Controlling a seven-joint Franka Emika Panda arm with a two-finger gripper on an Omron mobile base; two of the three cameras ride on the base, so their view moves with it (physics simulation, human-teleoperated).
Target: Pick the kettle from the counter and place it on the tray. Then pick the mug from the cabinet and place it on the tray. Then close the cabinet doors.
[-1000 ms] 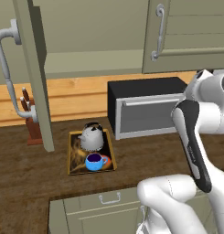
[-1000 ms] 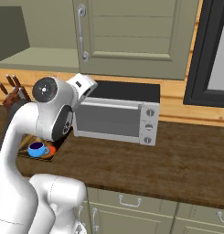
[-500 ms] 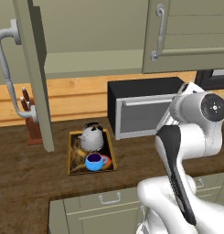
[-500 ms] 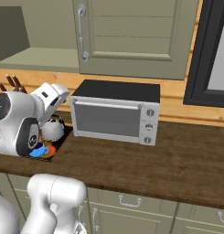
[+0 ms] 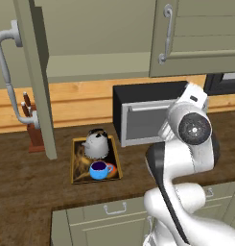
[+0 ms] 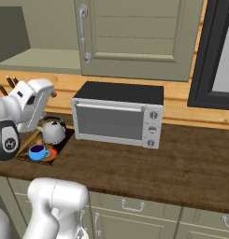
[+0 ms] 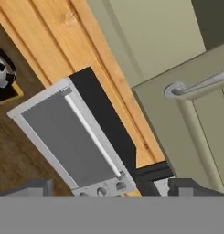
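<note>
With the kettle (image 5: 97, 143) and the blue mug (image 5: 99, 169) both sitting on the tray (image 5: 77, 164) at lower left of the left base view, the step in hand is judged to be closing the cabinet doors. The left door (image 5: 36, 72) stands swung out at upper left, the right door (image 5: 198, 36) at upper right looks near shut. The gripper (image 7: 109, 186), at the hand view's bottom edge, is spread wide and empty, and next must reach a bar handle (image 7: 195, 87).
</note>
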